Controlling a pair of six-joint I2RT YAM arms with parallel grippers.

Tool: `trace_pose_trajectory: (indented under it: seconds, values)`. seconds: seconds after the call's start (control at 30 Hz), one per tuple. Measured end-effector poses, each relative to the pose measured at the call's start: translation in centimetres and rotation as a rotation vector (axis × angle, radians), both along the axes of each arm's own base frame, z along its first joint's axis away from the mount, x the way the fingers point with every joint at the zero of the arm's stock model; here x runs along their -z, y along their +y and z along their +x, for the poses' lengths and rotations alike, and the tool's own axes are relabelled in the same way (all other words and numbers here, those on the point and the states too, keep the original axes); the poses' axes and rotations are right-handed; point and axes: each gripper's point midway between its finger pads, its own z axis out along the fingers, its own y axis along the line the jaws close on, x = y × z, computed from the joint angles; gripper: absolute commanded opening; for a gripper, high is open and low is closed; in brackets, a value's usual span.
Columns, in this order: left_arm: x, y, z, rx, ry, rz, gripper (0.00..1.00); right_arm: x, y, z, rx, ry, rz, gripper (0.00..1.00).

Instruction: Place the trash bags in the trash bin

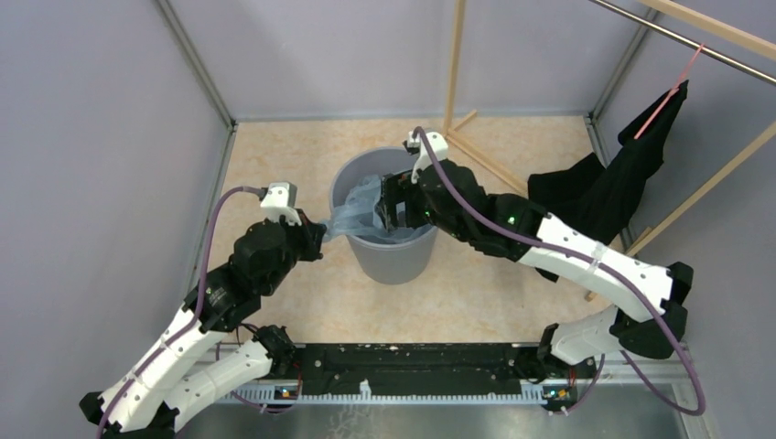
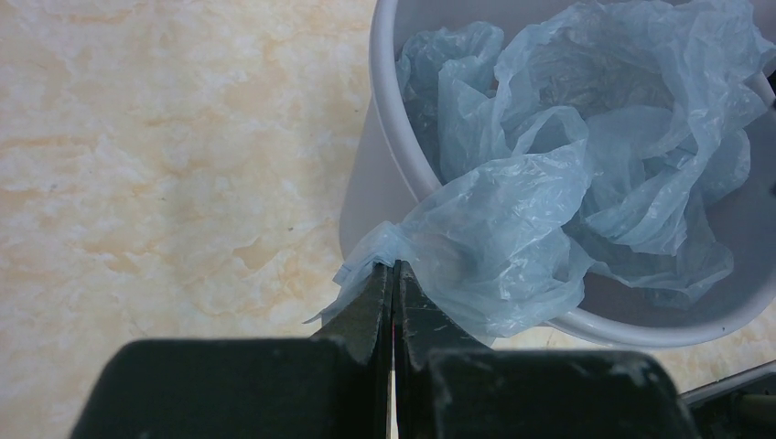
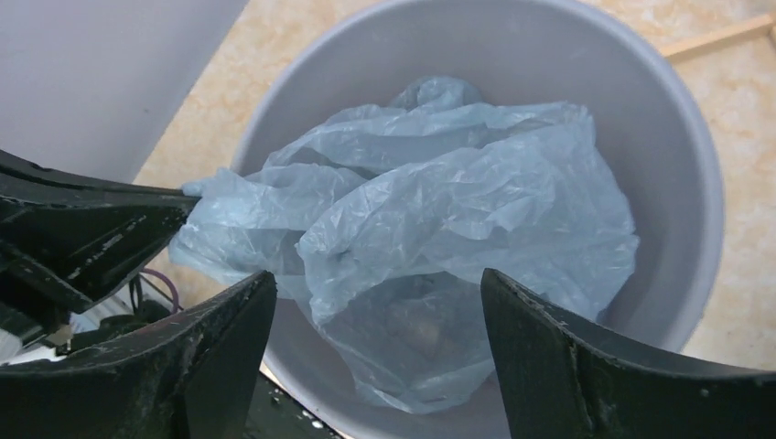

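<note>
The grey trash bin [image 1: 389, 256] stands mid-floor. The light-blue trash bag [image 1: 361, 212] lies crumpled inside it, with one corner draped over the left rim. My left gripper [image 1: 317, 236] is shut on that corner, just outside the rim; in the left wrist view the gripper [image 2: 393, 267] pinches the film of the bag [image 2: 549, 183] beside the bin wall [image 2: 371, 183]. My right gripper [image 1: 392, 212] hovers over the bin's mouth, open and empty. In the right wrist view the gripper [image 3: 377, 285] spreads wide above the bag [image 3: 439, 201] and the bin [image 3: 659, 183].
A black cloth garment [image 1: 613, 183] hangs from a red hanger on a rail at the right. A wooden frame [image 1: 455, 73] stands behind the bin. Grey walls enclose the beige floor on three sides.
</note>
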Motion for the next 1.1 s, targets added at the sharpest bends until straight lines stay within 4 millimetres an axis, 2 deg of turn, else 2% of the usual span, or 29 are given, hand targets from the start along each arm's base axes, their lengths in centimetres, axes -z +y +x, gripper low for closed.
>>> trace_pose_trajectory:
  seconds: [0.13,0.37,0.43,0.53,0.67,0.77,0.87,0.97,1.0,1.1]
  values:
    - [0.1,-0.1,0.0,0.003,0.001,-0.004,0.0,1.9,1.7,-0.4,0.028,0.03,0.001,0.69]
    - [-0.1,-0.1,0.0,0.006,-0.004,-0.01,0.0,3.9,3.6,-0.5,0.045,0.065,0.05,0.66]
    - [-0.2,-0.1,-0.1,0.006,-0.01,-0.016,0.0,4.4,3.6,-0.2,0.065,0.062,0.052,0.54]
    - [-0.4,-0.1,-0.1,0.005,-0.015,-0.018,0.0,4.9,3.7,0.3,0.084,0.046,0.036,0.26]
    - [-0.6,0.3,-0.1,-0.006,-0.026,-0.021,0.0,4.4,2.9,0.9,0.109,0.0,0.016,0.1]
    - [-0.8,0.7,-0.1,-0.021,-0.038,-0.017,0.0,2.7,1.1,0.7,0.119,-0.05,0.028,0.0]
    - [-1.0,1.1,0.0,-0.038,-0.049,-0.007,0.0,-0.5,-2.4,-0.2,0.135,-0.112,0.088,0.0]
    - [-1.0,1.6,0.2,-0.056,-0.059,0.014,0.0,-4.8,-7.0,-1.5,0.17,-0.185,0.207,0.0]
    - [-1.0,1.8,0.2,-0.064,-0.061,0.022,0.0,-6.3,-9.1,-2.0,0.191,-0.215,0.258,0.0]
    - [-1.3,2.5,0.3,-0.087,-0.071,0.048,0.0,-8.4,-13.9,-3.1,0.255,-0.269,0.349,0.0]
